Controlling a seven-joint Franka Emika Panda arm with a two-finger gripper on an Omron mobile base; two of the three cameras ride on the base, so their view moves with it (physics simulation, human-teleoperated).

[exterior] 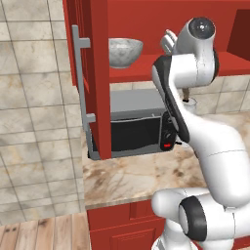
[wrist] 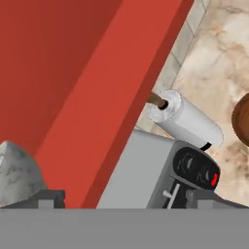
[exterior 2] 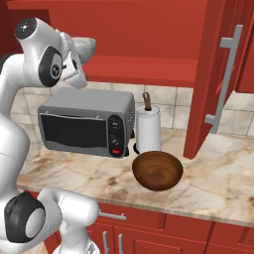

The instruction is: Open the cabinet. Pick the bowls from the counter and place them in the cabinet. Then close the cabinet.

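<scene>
The cabinet (exterior: 141, 71) stands open, both doors swung wide. On its red shelf (exterior 2: 149, 67) rests the grey-white marble bowl (exterior: 125, 51), upright. My gripper (exterior: 168, 43) hovers just right of that bowl at shelf height, open and empty. In the hand view the marble bowl (wrist: 17, 175) sits beside the left finger tip, outside the gripper (wrist: 129, 198). The dark brown wooden bowl (exterior 2: 157, 170) sits on the counter (exterior 2: 218, 183) in front of the paper towel roll, and its rim also shows as the brown bowl (wrist: 243, 119) at the right edge of the hand view.
A grey toaster oven (exterior 2: 87, 124) stands on the counter under the shelf, with a paper towel roll (exterior 2: 148, 128) to its right. The left cabinet door (exterior: 95, 78) and its grey handle (exterior: 80, 83) jut forward; the right door (exterior 2: 213, 74) hangs open over the counter.
</scene>
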